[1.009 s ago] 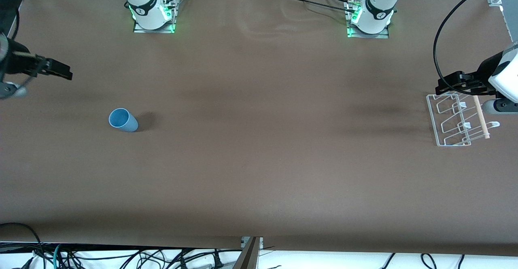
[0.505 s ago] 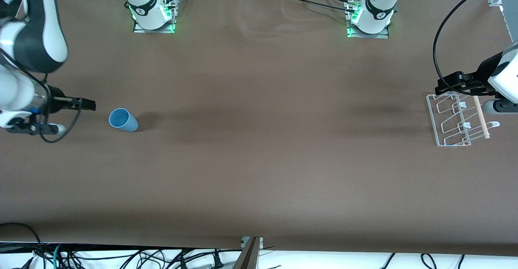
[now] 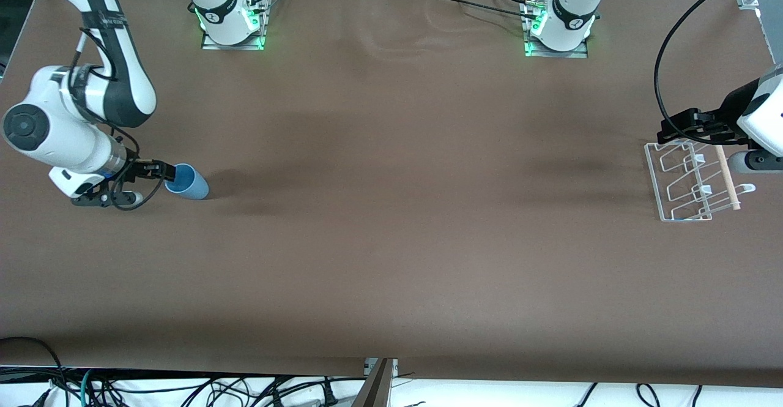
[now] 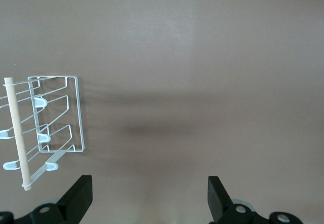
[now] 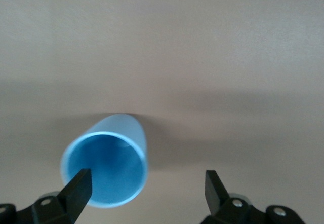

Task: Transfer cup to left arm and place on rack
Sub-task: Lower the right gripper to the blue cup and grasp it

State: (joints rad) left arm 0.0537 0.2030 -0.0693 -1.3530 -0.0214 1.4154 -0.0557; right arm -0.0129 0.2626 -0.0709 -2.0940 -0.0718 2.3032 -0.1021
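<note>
While I watch from the front camera, the cup stands on the brown tabletop toward the right arm's end, mouth upward. I see my right pincer at the cup's rim, spread wide; in its wrist view one finger overlaps the cup's rim and the other stands clear of it, nothing gripped. Well apart from the cup, at the left arm's end, sits the rack. My left pincer waits over the rack's edge, spread wide and holding nothing.
</note>
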